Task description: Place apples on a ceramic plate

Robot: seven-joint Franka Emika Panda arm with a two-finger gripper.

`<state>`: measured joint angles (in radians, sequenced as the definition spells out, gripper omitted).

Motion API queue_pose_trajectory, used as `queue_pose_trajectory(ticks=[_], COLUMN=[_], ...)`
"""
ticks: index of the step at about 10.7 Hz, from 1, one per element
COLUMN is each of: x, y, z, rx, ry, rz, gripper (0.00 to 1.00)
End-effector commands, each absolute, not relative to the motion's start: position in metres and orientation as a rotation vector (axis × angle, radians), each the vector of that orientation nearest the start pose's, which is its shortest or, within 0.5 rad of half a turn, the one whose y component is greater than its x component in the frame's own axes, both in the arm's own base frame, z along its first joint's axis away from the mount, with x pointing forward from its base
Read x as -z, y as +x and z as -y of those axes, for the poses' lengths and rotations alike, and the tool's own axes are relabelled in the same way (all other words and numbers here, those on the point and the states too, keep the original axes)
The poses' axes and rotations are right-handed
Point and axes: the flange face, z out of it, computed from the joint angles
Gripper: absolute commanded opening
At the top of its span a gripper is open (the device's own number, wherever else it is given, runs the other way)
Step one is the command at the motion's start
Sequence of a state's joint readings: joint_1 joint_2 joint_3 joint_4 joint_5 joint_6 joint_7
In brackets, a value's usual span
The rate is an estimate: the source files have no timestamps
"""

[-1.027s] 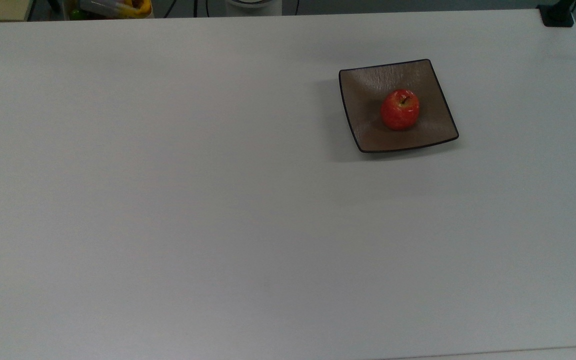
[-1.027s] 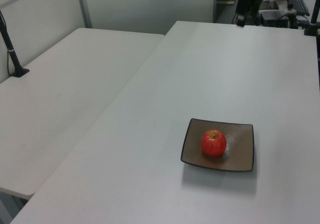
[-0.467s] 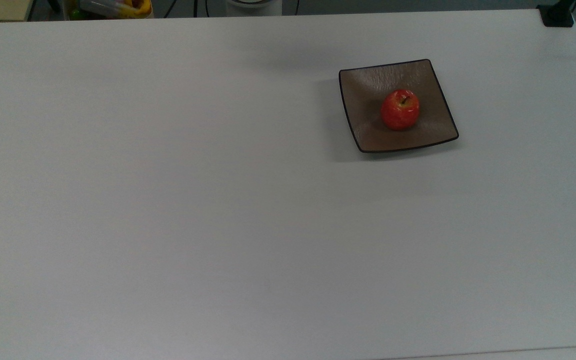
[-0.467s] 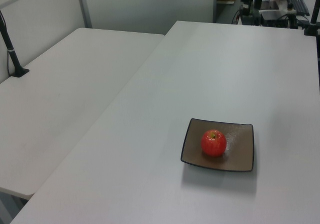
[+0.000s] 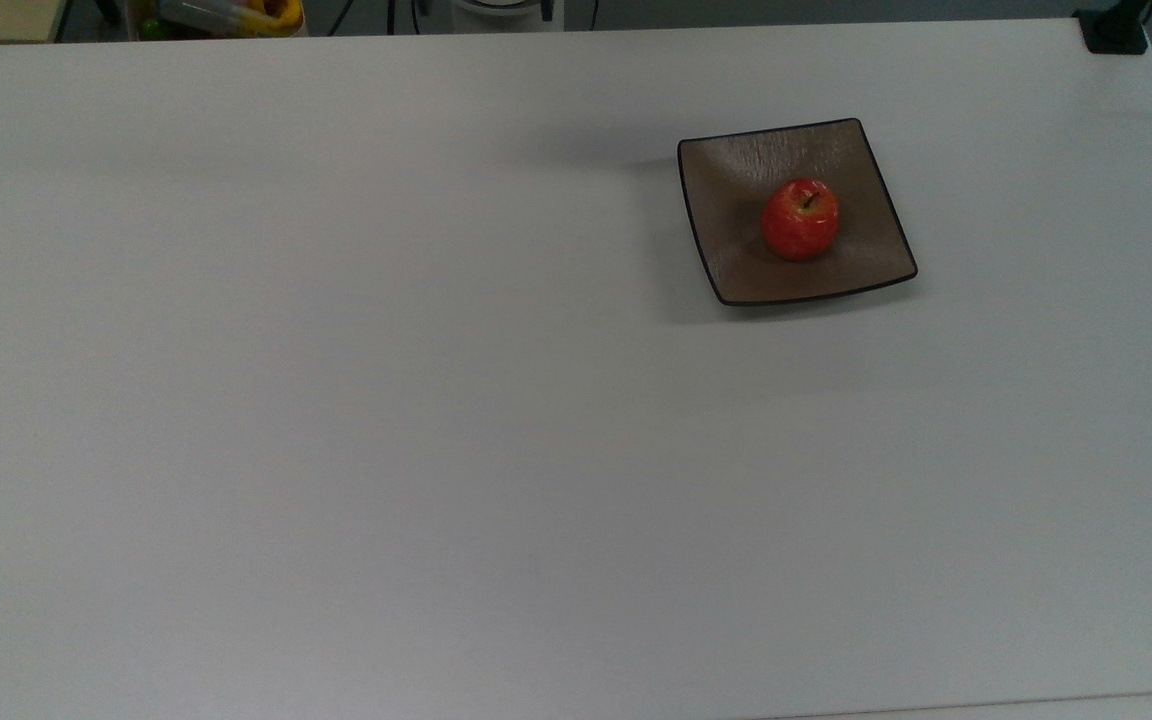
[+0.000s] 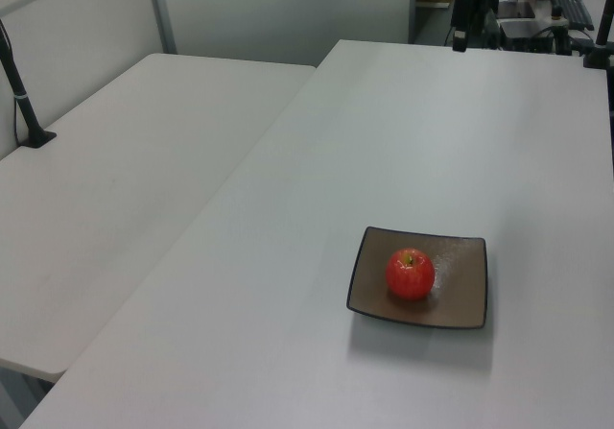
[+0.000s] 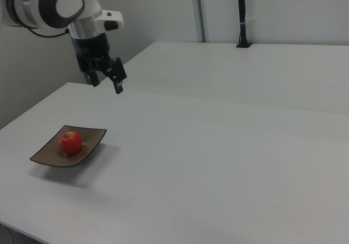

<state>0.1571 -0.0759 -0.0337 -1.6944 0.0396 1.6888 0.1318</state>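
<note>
Resting stem-up near the middle of the square brown-grey ceramic plate (image 7: 50, 157) with its thin black rim, the small round red apple (image 7: 71, 142) sits at the right view's far left, on the near part of the white table (image 7: 218, 162). Moving rightward in the right view, the black two-finger gripper (image 7: 106, 76) hangs in the air on the end of the white Panda arm (image 7: 49, 4), above the table and beyond the plate, well apart from the fruit; its fingers stand spread with a clear gap between them and hold nothing. So the apple lies below the jaws and toward the right view's lower left, with empty air between them. The left view shows the same apple (image 6: 410, 274) inside the plate (image 6: 463, 306), while the gripper (image 6: 461, 28) shows as a dark shape over the table's far edge. In the top view the apple (image 5: 800, 219) sits slightly toward the top view's right of the plate's (image 5: 726, 180) centre, its stem pointing up. Being round, the apple has no long axis to align with. Judging by how things lie, the placing looks done, and the only likely move left is for the arm to draw clear.
</note>
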Motion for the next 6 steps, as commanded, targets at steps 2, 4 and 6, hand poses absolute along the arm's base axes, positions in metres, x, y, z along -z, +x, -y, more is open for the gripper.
queue_pose_trajectory(ticks=[2, 4, 6], x=[-0.6073, -0.6057, -0.6070], y=[0.5299, 0.5323, 0.5321], z=[-0.0891, -0.0878, -0.0852], rx=[0.098, 0.105, 0.105], ry=[-3.094, -3.092, -3.092], rz=[0.133, 0.140, 0.133], gripper=[1.00, 1.00, 1.00])
